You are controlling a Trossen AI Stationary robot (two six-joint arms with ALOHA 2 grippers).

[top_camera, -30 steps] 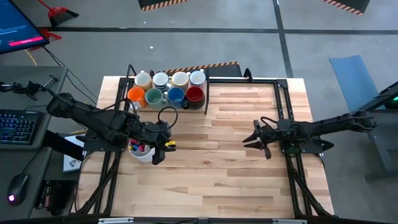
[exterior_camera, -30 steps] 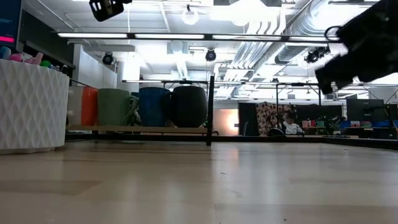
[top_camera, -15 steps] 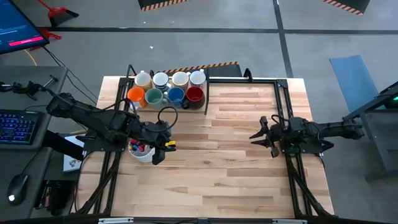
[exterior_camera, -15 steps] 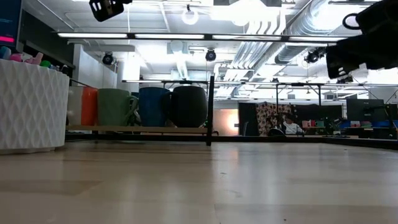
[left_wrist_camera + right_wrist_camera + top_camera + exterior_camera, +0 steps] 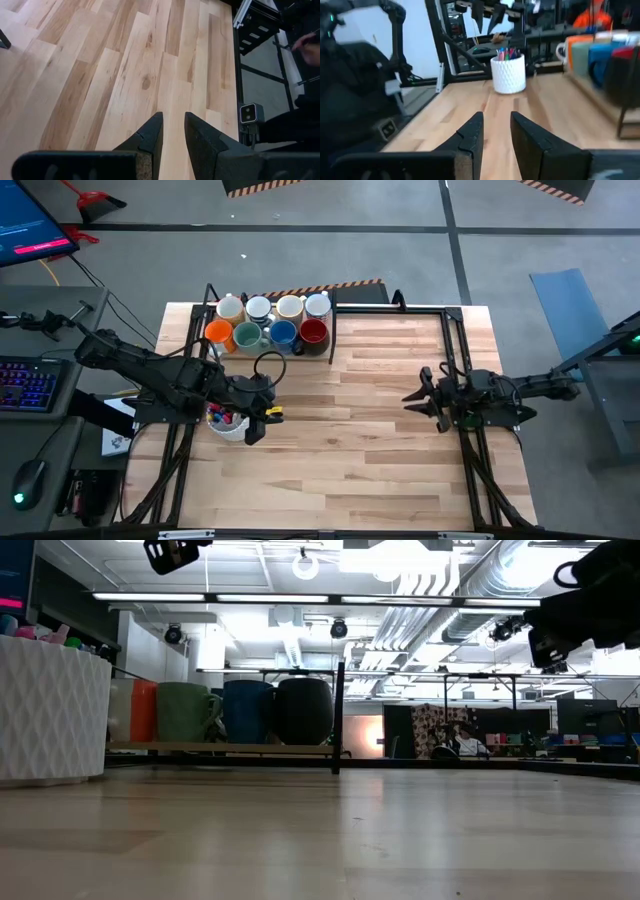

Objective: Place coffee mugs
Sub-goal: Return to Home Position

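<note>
Eight mugs stand in two rows in a black-framed rack (image 5: 333, 320) at the table's far edge, left of centre. The far row is four white mugs (image 5: 274, 307). The near row is the orange mug (image 5: 219, 332), green mug (image 5: 247, 336), blue mug (image 5: 282, 333) and dark red mug (image 5: 313, 332); this row also shows in the low view (image 5: 247, 710). My left gripper (image 5: 257, 427) (image 5: 173, 120) hovers partly open beside the pen holder. My right gripper (image 5: 410, 401) (image 5: 496, 120) hangs partly open over the table's right part, far from the mugs.
A white diamond-patterned pen holder (image 5: 228, 421) (image 5: 48, 710) with markers stands on the table's left part, right under my left arm. Bare wood (image 5: 340, 450) spreads across the middle and near side. Black frame rails (image 5: 452, 340) run along the right edge.
My right gripper has drawn back a little toward the table's right edge, its arm folding in behind it, and it now sits higher and further aside in the low view. The mugs and my left arm have kept still.
</note>
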